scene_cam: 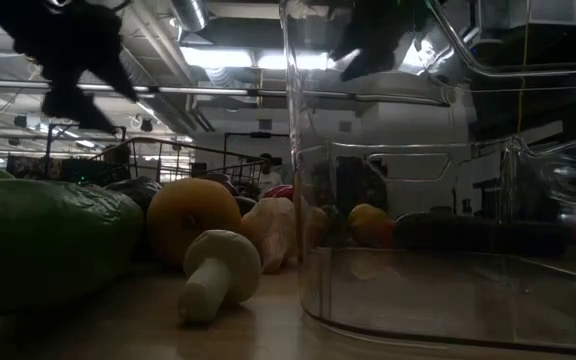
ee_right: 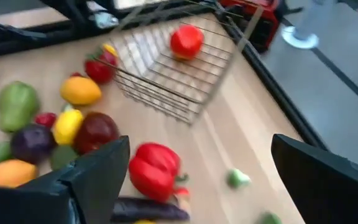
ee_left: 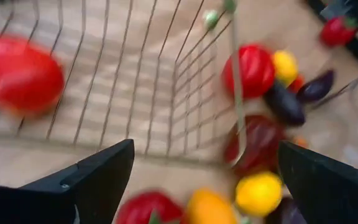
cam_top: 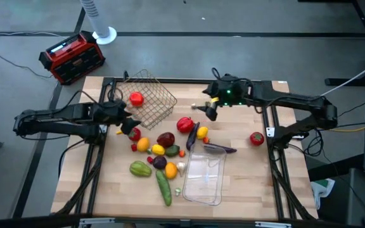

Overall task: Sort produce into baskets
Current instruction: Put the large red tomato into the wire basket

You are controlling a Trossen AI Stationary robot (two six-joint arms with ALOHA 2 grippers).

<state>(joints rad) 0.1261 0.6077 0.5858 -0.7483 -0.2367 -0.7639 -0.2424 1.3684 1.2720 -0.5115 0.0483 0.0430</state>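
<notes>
left end effector (cam_top: 127, 121): fingers spread wide | right end effector (cam_top: 206, 111): fingers spread wide

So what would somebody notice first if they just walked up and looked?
Probably the bright heap of toy produce in the middle of the table, spilling between the wire basket and the clear tray. One red fruit already sits alone in the basket, and both open grippers, left and right, hover nearby.
</notes>
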